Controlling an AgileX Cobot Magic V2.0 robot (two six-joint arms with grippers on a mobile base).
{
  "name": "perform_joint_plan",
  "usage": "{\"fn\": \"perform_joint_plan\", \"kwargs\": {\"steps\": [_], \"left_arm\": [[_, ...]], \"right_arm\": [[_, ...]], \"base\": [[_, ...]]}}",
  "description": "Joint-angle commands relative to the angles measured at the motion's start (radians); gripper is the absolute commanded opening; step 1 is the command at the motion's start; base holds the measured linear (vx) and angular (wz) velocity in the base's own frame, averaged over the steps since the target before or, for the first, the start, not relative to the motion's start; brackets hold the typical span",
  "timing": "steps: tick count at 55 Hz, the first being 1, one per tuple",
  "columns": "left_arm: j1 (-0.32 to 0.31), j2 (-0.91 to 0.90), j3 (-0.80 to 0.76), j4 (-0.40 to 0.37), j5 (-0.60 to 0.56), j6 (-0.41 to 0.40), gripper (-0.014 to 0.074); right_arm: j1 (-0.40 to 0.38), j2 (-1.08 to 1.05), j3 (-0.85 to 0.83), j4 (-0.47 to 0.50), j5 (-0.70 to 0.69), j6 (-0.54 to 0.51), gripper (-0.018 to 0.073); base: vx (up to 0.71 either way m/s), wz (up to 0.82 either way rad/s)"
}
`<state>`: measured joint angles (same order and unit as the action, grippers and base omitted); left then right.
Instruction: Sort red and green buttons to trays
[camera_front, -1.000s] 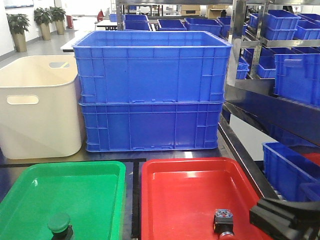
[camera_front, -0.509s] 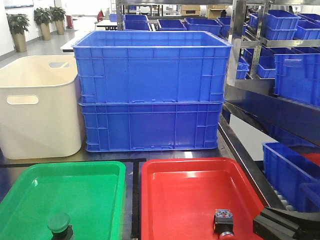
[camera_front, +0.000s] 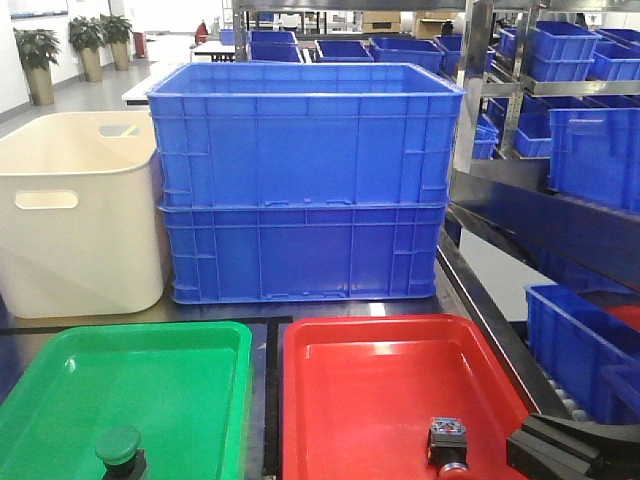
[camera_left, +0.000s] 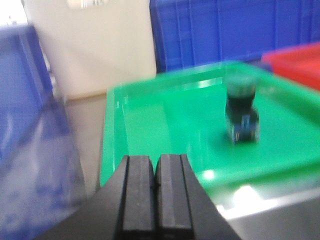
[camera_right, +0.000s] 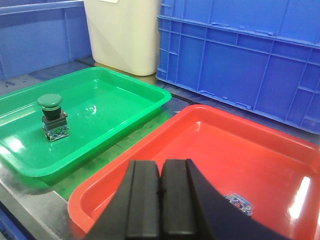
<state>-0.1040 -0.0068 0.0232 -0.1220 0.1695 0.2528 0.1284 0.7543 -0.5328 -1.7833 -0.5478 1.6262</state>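
Note:
The green button stands upright in the green tray, near its front edge. In the red tray lies the red button on its side, front right. My left gripper is shut on nothing, hovering by the green tray's near-left corner, with the green button ahead to its right. Shut and empty as well, my right gripper hangs over the red tray's near rim. Its right finger partly hides the red button. The right arm's black housing shows at the bottom right.
Two stacked deep blue crates stand behind the trays, with a cream tub to their left. A rack of blue bins runs along the right side. Another blue crate stands left of the green tray.
The right arm's black housing has dropped lower toward the bottom right corner of the front view, then held still. Both buttons and trays stay where they were.

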Motion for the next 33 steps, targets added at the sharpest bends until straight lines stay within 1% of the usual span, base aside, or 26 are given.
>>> {"fn": "perform_joint_plan", "kwargs": {"steps": [1, 6, 33], "left_arm": [[0.004, -0.009, -0.027, -0.003, -0.059, 0.0, -0.0004], [0.004, -0.009, -0.027, -0.003, -0.043, 0.0, -0.0004], [0.004, -0.009, -0.027, -0.003, -0.043, 0.0, -0.0004]], "right_arm": [[-0.002, -0.005, -0.028, 0.003, 0.02, -0.002, -0.0009], [-0.002, -0.005, -0.028, -0.001, 0.019, -0.002, -0.0009], [-0.002, -0.005, -0.028, -0.001, 0.02, -0.003, -0.0009]], "base": [[0.0, 0.0], [0.0, 0.0], [0.0, 0.0]]}}
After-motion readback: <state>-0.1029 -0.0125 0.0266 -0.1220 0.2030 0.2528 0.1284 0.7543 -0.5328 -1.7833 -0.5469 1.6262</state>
